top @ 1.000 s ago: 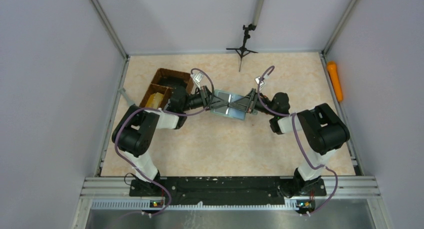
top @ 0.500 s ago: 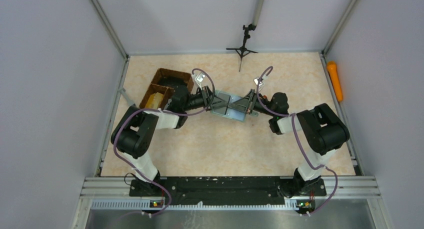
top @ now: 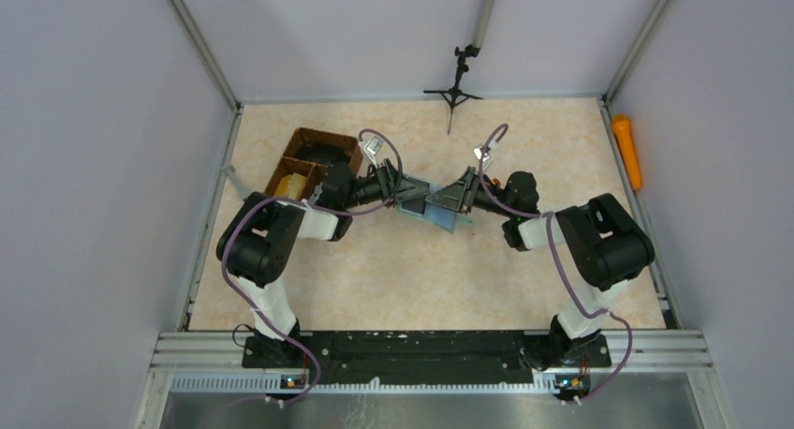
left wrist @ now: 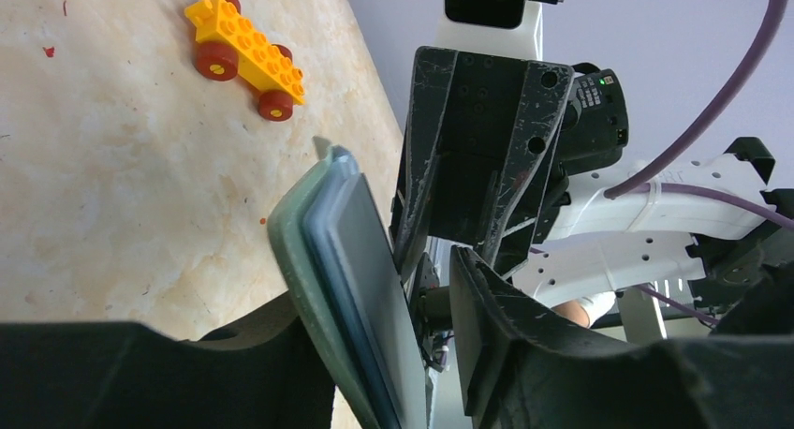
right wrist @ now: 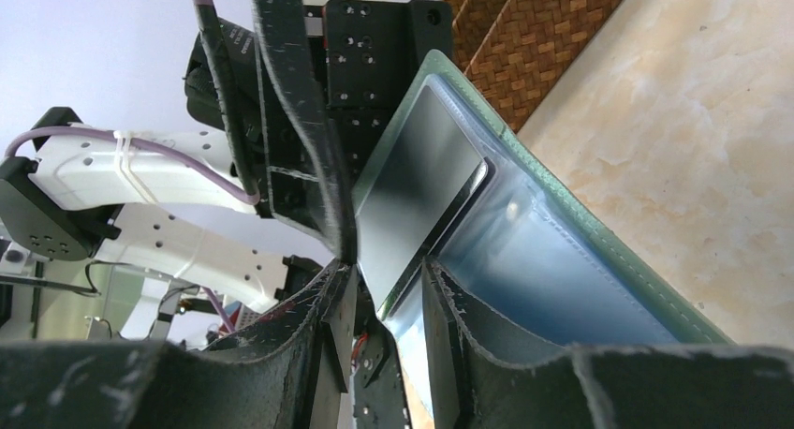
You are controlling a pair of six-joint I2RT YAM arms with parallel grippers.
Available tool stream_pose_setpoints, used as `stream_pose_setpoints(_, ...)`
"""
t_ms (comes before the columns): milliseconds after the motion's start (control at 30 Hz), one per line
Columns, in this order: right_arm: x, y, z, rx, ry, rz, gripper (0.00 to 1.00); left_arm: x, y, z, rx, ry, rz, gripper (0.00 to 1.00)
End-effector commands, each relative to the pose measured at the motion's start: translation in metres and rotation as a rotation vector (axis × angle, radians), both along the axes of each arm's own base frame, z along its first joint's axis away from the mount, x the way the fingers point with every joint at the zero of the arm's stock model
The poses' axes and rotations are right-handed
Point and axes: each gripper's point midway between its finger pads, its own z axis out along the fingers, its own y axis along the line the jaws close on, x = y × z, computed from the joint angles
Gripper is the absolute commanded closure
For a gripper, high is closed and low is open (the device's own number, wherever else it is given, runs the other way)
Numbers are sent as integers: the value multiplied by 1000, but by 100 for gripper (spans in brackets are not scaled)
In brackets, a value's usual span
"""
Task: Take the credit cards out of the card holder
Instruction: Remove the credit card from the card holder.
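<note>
The lower end of the card holder (left wrist: 342, 279) is being cut off by the picture's bottom edge, between the fingers of the left gripper (left wrist: 379, 288). The lower end of the dark card (right wrist: 412, 195) is showing between the fingertips of the right gripper (right wrist: 386, 274). From above, the card holder is being largely covered by both grippers.

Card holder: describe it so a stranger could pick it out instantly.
On the table, right of the brown wicker tray, the left arm and right arm meet. Between them is the card holder: the only flat grey-green folder, blue-grey sleeves inside, a dark card showing.
</note>
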Motion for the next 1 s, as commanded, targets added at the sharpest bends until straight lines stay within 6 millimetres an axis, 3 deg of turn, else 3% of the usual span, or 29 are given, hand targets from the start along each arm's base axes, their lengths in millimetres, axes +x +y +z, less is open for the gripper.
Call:
stream_pose_setpoints(0, 0, 7, 17, 26, -74, 17, 66, -2, 2, 24, -51, -95, 0, 46)
stream_pose_setpoints(267, 3, 5, 9, 33, -33, 6, 68, 0, 9, 28, -85, -93, 9, 42)
stream_pose_setpoints(333, 4, 4, 8, 37, -24, 4, 68, 1, 10, 27, -86, -89, 12, 46)
stream_pose_setpoints(433, 6, 4, 5, 37, -10, 2, 68, 0, 11, 27, -95, -87, 7, 64)
stream_pose_setpoints(500, 6, 3, 4, 35, -4, -1, 68, 1, 11, 28, -101, -86, 7, 68)
stream_pose_setpoints(733, 11, -1, -1, 19, 12, -25, 66, 1, 14, 30, -119, -87, 9, 67)
stream_pose_setpoints(967, 9, 4, -2, -19, -24, -17, 58, 2, 14, 29, -147, -59, 1, 79)
